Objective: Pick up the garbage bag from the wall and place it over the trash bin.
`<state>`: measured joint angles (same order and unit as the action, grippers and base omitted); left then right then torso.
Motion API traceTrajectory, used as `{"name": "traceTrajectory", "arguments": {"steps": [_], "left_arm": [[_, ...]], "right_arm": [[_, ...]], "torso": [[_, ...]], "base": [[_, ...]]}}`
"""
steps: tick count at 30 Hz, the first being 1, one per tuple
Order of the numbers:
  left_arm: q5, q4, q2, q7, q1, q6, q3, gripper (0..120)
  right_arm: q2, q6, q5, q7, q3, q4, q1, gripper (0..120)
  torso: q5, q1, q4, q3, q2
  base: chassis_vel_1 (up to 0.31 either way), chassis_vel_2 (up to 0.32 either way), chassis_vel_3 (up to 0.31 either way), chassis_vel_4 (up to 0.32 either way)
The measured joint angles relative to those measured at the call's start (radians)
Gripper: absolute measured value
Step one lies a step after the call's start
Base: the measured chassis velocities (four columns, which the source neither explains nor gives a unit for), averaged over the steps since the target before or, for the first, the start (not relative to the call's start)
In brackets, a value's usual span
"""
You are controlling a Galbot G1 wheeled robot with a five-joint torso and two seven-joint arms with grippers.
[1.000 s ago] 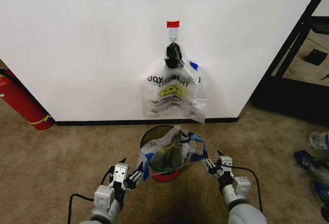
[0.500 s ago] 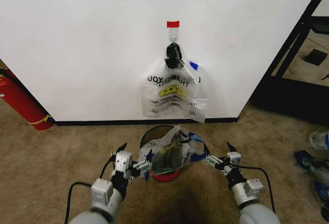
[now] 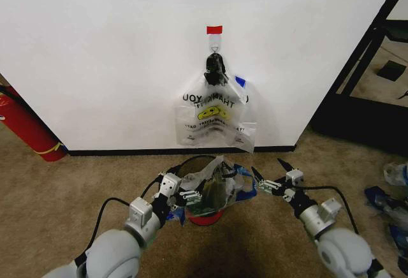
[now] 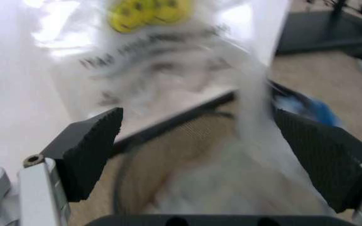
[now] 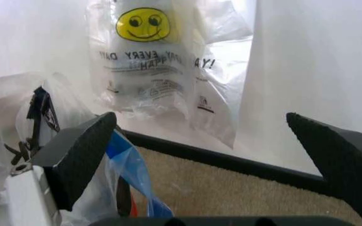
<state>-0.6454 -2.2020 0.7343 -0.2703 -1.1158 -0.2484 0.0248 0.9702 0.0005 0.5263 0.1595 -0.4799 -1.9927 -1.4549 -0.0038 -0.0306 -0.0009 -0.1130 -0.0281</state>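
Note:
The garbage bag (image 3: 217,185), clear with blue handle trim, lies crumpled over the mouth of the black mesh trash bin (image 3: 185,162), which stands on the carpet below the white wall (image 3: 95,48). My left gripper (image 3: 180,192) is open at the bin's left side, its fingers against the bag. The left wrist view has the plastic (image 4: 244,155) lying between the spread fingers of that gripper (image 4: 197,117). My right gripper (image 3: 268,173) is open just right of the bag's blue handle and apart from it. The right wrist view shows that gripper (image 5: 200,117) with nothing between its fingers and the bag (image 5: 17,108) beside it.
A bunch of matching bags (image 3: 213,115) hangs from a hook under a black knot, below a red tape strip (image 3: 215,30). A red fire extinguisher (image 3: 25,125) leans at the left. A black frame (image 3: 366,61) and loose bags (image 3: 392,208) are at the right.
Both grippers moved forward toward the wall. The left one pushed into the bag at the bin; the right one opened and came off the blue handle. The bag stays on the bin.

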Motion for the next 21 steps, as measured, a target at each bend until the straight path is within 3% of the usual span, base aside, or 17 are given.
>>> {"name": "traceTrajectory", "arguments": {"steps": [2, 4, 6, 11, 14, 21], "left_arm": [[-0.086, 0.051, -0.013, 0.0, 0.082, -0.012, -0.014, 94], [-0.184, 0.068, -0.025, 0.0, 0.129, -0.036, -0.03, 94], [-0.257, 0.082, -0.025, 0.005, 0.176, -0.074, -0.031, 94], [-0.305, 0.154, -0.001, 0.041, 0.28, -0.157, 0.025, 94], [-0.33, 0.209, 0.017, 0.078, 0.35, -0.224, 0.073, 94], [-0.366, 0.341, 0.067, 0.154, 0.425, -0.36, 0.095, 98]], "right_arm": [[0.003, 0.001, 0.008, 0.004, 0.001, 0.001, -0.006, 100], [0.004, 0.005, 0.009, 0.008, 0.006, 0.006, -0.008, 100], [0.004, 0.011, 0.013, 0.011, 0.0, 0.01, -0.017, 100], [-0.002, 0.015, 0.028, 0.013, -0.016, 0.013, -0.03, 100], [-0.015, 0.012, 0.044, 0.013, -0.017, -0.002, -0.032, 100], [-0.038, 0.005, 0.065, 0.012, -0.017, -0.03, -0.044, 100]], "torso": [[-0.0002, 0.0, -0.0011, 0.0, 0.0], [0.0005, 0.0, 0.0006, 0.0, 0.0], [0.0, 0.0, 0.0004, 0.0, 0.0], [-0.0003, 0.0, -0.0006, 0.0, 0.0], [0.0001, 0.0, 0.0002, 0.0, 0.0], [0.0, 0.0, 0.0, 0.0, 0.0]], "base": [[0.0, 0.0, 0.0, 0.0], [0.0, 0.0, 0.0, 0.0], [0.0, 0.0, 0.0, 0.0], [0.0, 0.0, 0.0, 0.0], [0.0, 0.0, 0.0, 0.0], [0.0, 0.0, 0.0, 0.0]]}}
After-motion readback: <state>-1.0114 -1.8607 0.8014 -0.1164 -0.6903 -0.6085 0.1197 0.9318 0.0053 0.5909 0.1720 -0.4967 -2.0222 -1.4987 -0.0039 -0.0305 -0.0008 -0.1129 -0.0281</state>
